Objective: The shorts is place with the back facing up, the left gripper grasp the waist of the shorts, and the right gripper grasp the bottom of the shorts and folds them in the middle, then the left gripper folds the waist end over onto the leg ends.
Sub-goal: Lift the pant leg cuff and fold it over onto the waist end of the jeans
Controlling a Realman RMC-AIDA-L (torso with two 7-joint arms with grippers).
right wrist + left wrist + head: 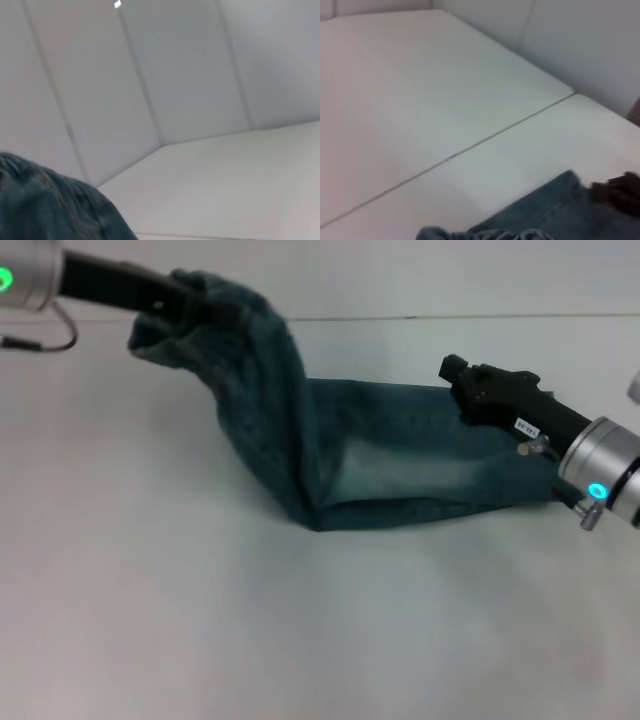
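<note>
The blue denim shorts (400, 465) lie folded lengthwise on the white table (200, 620), with the leg ends to the right. Their waist end (235, 320) is lifted off the table at the far left and drapes down to a crease near the middle. My left gripper (195, 298) is shut on that raised waist. My right gripper (458, 372) hovers at the far edge of the leg half, pointing left. The left wrist view shows denim (545, 217) and the dark right gripper (620, 192) beyond it. The right wrist view shows a bulge of denim (45, 205).
A seam (450, 317) runs across the table at the back, with more white table behind it. Bare white tabletop lies in front of the shorts and to their left.
</note>
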